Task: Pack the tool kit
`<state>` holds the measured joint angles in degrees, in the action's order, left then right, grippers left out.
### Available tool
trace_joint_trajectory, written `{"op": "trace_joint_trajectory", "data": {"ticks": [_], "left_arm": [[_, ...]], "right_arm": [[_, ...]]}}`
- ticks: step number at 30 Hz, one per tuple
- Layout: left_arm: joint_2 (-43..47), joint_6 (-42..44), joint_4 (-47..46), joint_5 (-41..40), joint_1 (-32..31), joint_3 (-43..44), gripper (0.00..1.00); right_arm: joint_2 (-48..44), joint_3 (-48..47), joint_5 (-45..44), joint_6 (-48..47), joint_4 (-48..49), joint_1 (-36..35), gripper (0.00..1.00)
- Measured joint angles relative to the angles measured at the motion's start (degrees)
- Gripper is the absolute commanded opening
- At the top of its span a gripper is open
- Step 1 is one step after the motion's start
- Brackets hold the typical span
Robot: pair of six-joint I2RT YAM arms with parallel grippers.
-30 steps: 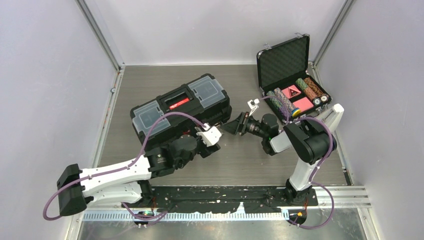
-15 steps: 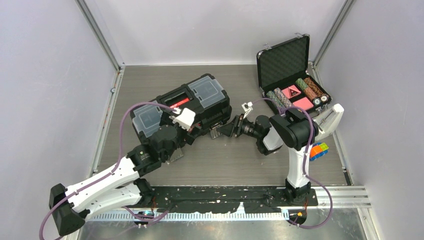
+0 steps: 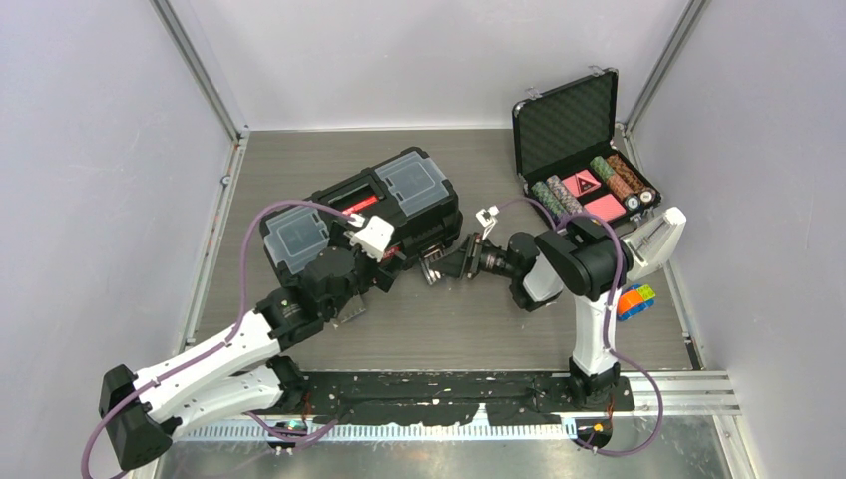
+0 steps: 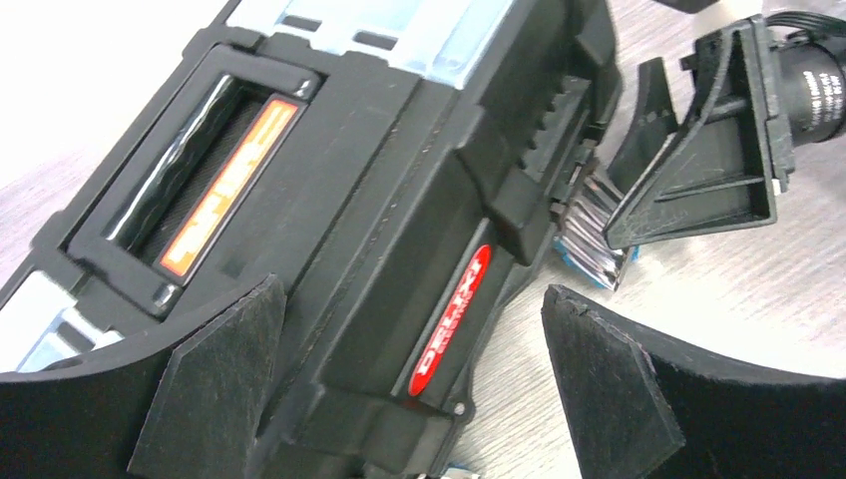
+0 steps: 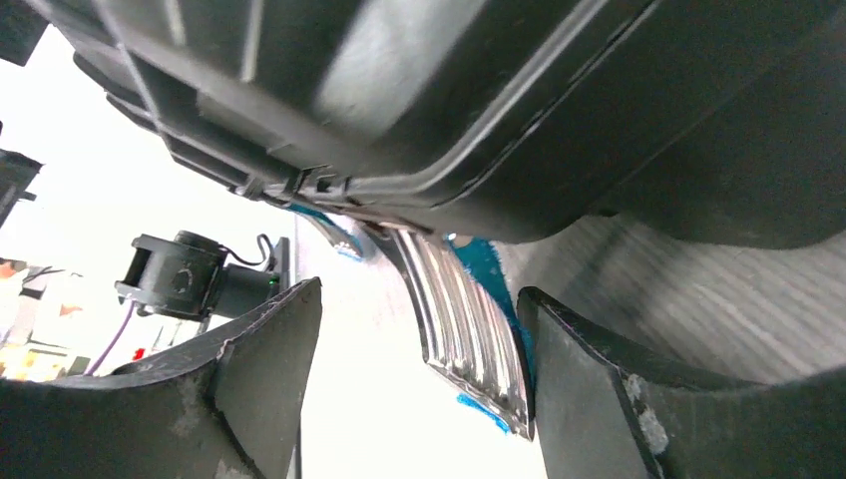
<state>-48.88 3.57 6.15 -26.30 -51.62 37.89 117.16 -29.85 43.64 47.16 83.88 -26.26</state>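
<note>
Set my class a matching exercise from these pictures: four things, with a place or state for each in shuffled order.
Things:
1 toolbox
2 chip case
3 cube
4 right end effector

Places or states:
A lid open
B astride a latch
C lid down, mid-table
D near the right edge

Pairs: 1-C, 2-A, 3-D, 4-B

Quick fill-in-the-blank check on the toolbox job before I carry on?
The right tool straddles the ribbed ___ that fastens the toolbox. The left tool stands wide ___. The toolbox's handle is ___. The coloured cube lies beside the ___ arm.
Missing: latch; open; red; right.
</note>
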Motion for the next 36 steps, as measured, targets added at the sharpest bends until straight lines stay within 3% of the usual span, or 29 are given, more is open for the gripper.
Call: {"op": "trace_joint_trajectory", "data": {"ticks": [7, 16, 26, 30, 36], "left_arm": [[-0.2, 2.9, -3.1, 9.1, -0.1, -1.4, 1.0], [-6.3, 7.3, -10.3, 16.3, -2.8, -3.7, 0.98], [-14.5, 6.8, -15.1, 17.1, -3.8, -4.1, 0.79], [-14.2, 6.0, -16.0, 16.3, -3.8, -4.1, 0.78], [-10.5, 4.6, -15.4, 13.9, -3.8, -4.1, 0.8]], "right_arm": [[-6.3, 1.7, 0.9, 5.1, -1.2, 0.0, 0.74], [-16.7, -0.7, -1.2, 5.9, -17.1, 0.0, 0.75], [-17.2, -1.8, -3.5, 7.1, -23.8, -0.1, 0.68], [-19.2, -2.3, -4.9, 6.8, -28.0, -0.2, 0.57], [-22.8, -5.2, -5.1, 5.9, -35.8, -0.7, 0.54]]}}
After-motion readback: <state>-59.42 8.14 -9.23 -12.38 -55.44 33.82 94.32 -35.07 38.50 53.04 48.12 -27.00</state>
